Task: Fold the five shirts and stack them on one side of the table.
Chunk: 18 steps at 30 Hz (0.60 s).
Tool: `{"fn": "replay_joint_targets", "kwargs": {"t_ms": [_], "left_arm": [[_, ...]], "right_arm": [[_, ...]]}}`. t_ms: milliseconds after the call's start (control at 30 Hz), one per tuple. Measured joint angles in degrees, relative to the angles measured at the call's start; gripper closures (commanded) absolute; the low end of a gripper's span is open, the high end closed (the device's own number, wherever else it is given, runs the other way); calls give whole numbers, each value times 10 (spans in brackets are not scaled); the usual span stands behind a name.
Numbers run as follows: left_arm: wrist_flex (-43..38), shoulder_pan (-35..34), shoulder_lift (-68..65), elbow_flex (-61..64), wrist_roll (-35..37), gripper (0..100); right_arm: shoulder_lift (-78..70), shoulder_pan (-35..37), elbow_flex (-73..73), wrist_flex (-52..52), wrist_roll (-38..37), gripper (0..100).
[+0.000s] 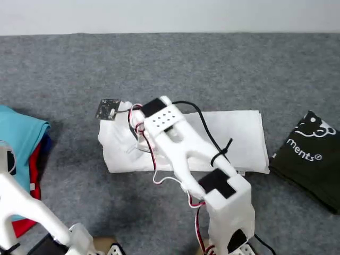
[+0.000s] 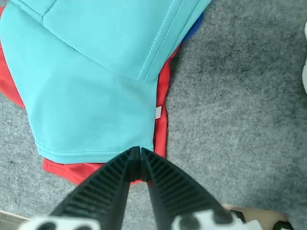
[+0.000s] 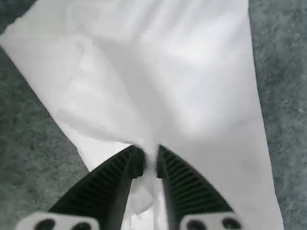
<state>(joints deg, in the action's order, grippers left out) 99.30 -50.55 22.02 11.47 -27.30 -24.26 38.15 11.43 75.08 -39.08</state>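
Note:
A white shirt (image 1: pixel 234 133) lies partly folded at the middle of the grey table (image 1: pixel 212 69). My right gripper (image 1: pixel 137 135) is down on its left end, shut on a bunched fold of the white shirt (image 3: pixel 192 72), which shows between the fingertips of the right gripper (image 3: pixel 146 160). At the table's left edge a teal shirt (image 1: pixel 18 133) tops a stack over a red shirt (image 1: pixel 34 170) and a blue shirt (image 1: pixel 47 143). My left gripper (image 2: pixel 140 152) hangs shut over the hem of the teal shirt (image 2: pixel 96 86), with the red shirt (image 2: pixel 163 96) peeking out beneath.
A folded black shirt (image 1: pixel 313 159) with white print lies at the right edge. Bare grey table runs along the back and between the stack and the white shirt. The left arm's white body (image 1: pixel 26 207) crosses the front left corner.

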Motion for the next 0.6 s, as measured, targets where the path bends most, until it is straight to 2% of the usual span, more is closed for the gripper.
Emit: {"fn": "replay_joint_targets", "kwargs": {"t_ms": [233, 367, 533, 600], "left_arm": [[0, 0, 0, 0, 0, 994], [0, 0, 0, 0, 0, 994], [0, 0, 0, 0, 0, 994], [0, 0, 0, 0, 0, 994]], "right_arm": [[-54, -62, 91, 25, 46, 801], [-70, -98, 142, 62, 50, 857], [-68, -70, 210, 178, 51, 980], [-62, -42, 217, 221, 51, 989]]}}
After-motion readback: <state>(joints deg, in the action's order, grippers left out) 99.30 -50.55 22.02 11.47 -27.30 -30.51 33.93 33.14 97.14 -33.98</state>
